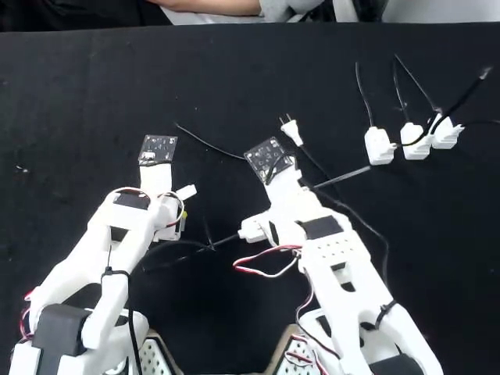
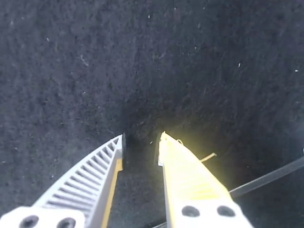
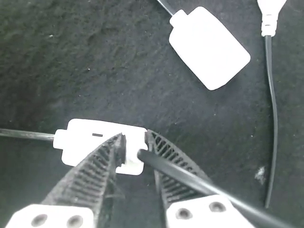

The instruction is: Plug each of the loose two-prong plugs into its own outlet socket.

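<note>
My right gripper (image 3: 135, 137) is shut on one end of a white socket block lying on the black cloth; its cable runs off sideways. A black cable (image 3: 199, 183) lies across one finger. Beyond it lie another white socket block (image 3: 209, 47) and a white plug end (image 3: 270, 12). In the high view the right gripper (image 1: 269, 158) sits mid-table, just short of a loose two-prong plug (image 1: 291, 130). My left gripper (image 2: 141, 138) is open over bare cloth with nothing between its fingers; in the high view the left gripper (image 1: 169, 216) is left of centre.
Three white blocks on black cables sit in a row at the far right: one (image 1: 379, 145), a second (image 1: 414, 141) and a third (image 1: 447, 133). Thin black cables (image 1: 205, 141) cross the black-covered table (image 1: 78, 94) between and beside the arms. One cable (image 2: 266, 180) passes near the left gripper.
</note>
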Motion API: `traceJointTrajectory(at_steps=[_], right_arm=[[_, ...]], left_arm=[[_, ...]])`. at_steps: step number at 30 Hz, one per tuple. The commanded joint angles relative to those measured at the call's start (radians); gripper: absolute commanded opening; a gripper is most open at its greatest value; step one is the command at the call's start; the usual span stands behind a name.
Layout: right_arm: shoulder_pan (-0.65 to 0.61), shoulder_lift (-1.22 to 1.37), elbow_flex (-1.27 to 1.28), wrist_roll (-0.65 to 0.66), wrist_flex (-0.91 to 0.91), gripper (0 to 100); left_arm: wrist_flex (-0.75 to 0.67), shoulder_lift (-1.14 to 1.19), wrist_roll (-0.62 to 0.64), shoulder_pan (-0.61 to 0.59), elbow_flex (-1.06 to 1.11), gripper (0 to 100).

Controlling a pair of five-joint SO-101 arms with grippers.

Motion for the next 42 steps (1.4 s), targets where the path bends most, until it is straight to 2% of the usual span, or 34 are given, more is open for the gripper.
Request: traceJointTrajectory(at_steps=[1, 12, 15, 20, 31, 37, 42], right_arm=[[-0.015, 0.013, 0.035, 0.012, 0.003, 1.1], [-0.015, 0.013, 0.033, 0.025, 0.006, 2.1], [-0.015, 0.012, 0.016, 0.025, 0.046, 9.5], [-0.017, 0.012, -0.088, 0.032, 0.199, 23.8], [-0.018, 0.010, -0.450, 0.043, 0.628, 24.7], [-0.012, -0.033, -0.493, 0.238, 0.773, 24.7], [-0.017, -0.213, -0.493, 0.402, 0.928, 24.7]], left_arm=[[-0.012, -0.009, -0.008, 0.002, -0.004, 13], [-0.012, -0.009, -0.008, 0.002, -0.005, 13], [-0.012, -0.009, -0.008, 0.002, -0.005, 13], [-0.012, -0.009, -0.008, 0.002, -0.005, 13], [-0.012, -0.009, -0.009, 0.002, -0.004, 13], [-0.012, -0.009, -0.009, 0.002, -0.004, 13], [-0.012, -0.009, -0.009, -0.013, -0.007, 13]])
